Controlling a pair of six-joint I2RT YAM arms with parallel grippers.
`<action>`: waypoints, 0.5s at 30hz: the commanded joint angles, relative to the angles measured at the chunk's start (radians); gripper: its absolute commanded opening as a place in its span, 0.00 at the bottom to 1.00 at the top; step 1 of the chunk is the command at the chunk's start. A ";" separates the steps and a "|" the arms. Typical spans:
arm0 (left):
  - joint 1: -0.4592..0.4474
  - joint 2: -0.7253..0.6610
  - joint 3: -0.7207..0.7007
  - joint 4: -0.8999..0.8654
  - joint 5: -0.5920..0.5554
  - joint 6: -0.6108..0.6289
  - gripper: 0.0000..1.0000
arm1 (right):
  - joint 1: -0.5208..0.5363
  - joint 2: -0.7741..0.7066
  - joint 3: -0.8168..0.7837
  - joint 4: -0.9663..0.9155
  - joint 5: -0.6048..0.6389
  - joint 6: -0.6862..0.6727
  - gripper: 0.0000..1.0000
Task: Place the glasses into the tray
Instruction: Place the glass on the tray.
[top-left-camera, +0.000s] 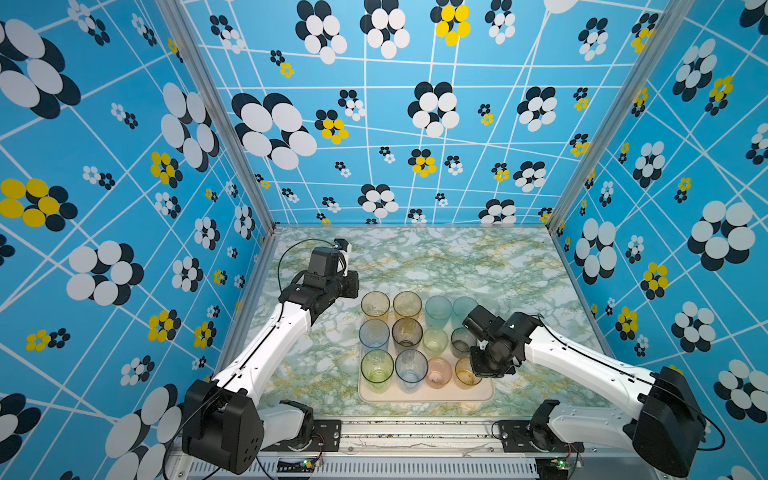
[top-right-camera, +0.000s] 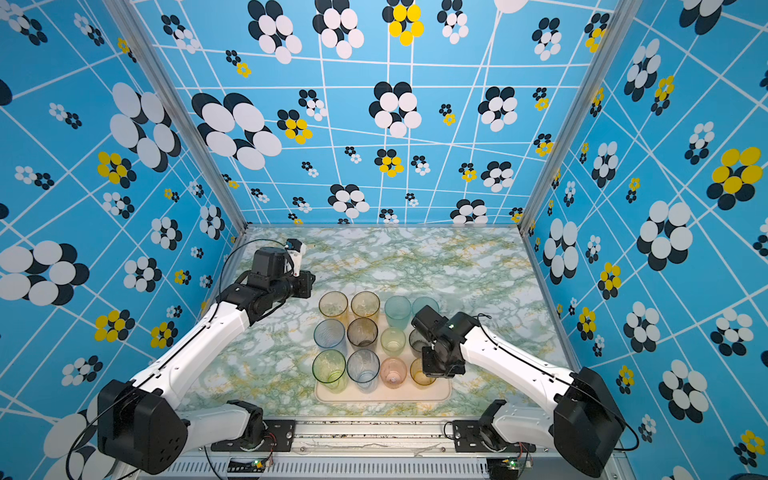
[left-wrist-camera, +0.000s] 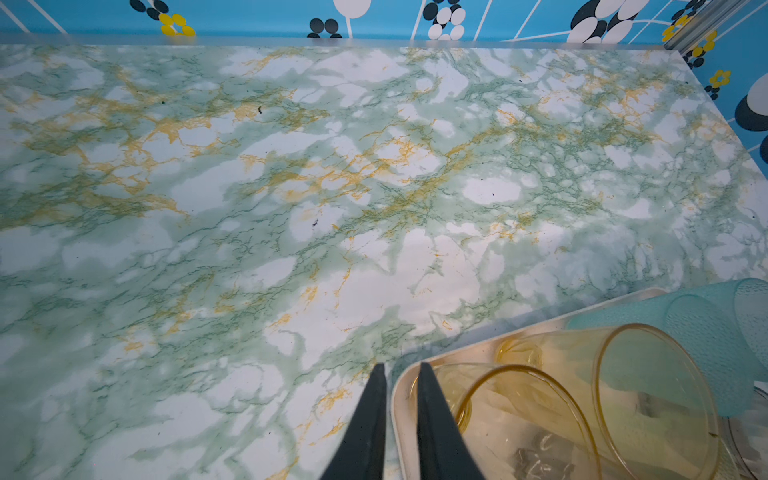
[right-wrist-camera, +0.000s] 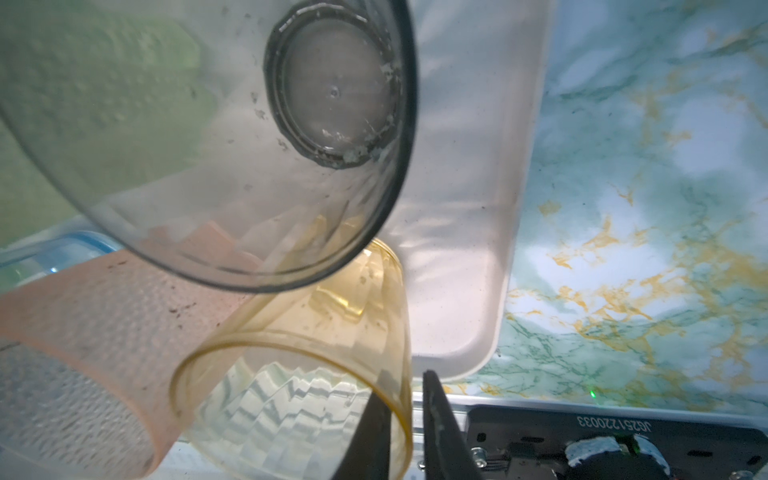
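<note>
- Amber short glass (right-wrist-camera: 291, 374) stands on the tray (right-wrist-camera: 457, 249) right at my right gripper (right-wrist-camera: 405, 374). Its thin wall runs between the fingers, one inside the mouth and one outside.
- I see a sliver of gap beside the outer finger, so I read those fingers as slightly apart and not pinching.
- Just past the fingertips sits the smoky grey glass (right-wrist-camera: 208, 166). On the inner finger's side is the pink glass (right-wrist-camera: 104, 324), close against the amber one.
- My left gripper (left-wrist-camera: 401, 365) has its fingers a narrow gap apart with nothing between them. It sits by the tray's corner, with two tall amber glasses (left-wrist-camera: 656, 374) just beside it.
- I count twelve of the glasses (top-left-camera: 407, 332), all upright inside the tray, so the task looks all but finished.
- I judge these tumblers light and stiff, some with dimpled walls, but still slick in a pinch and easy to tip. The best hold is the rim wall, one finger in and one out, on the side away from neighbours.
</note>
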 joint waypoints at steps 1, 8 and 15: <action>0.007 -0.023 -0.011 -0.013 -0.017 0.017 0.17 | 0.008 -0.023 -0.004 -0.018 0.010 -0.003 0.18; 0.007 -0.030 -0.030 0.002 -0.039 0.014 0.18 | 0.008 -0.052 0.037 -0.073 0.060 -0.019 0.20; 0.017 -0.047 -0.051 0.016 -0.068 0.016 0.18 | 0.008 -0.112 0.134 -0.129 0.190 -0.040 0.23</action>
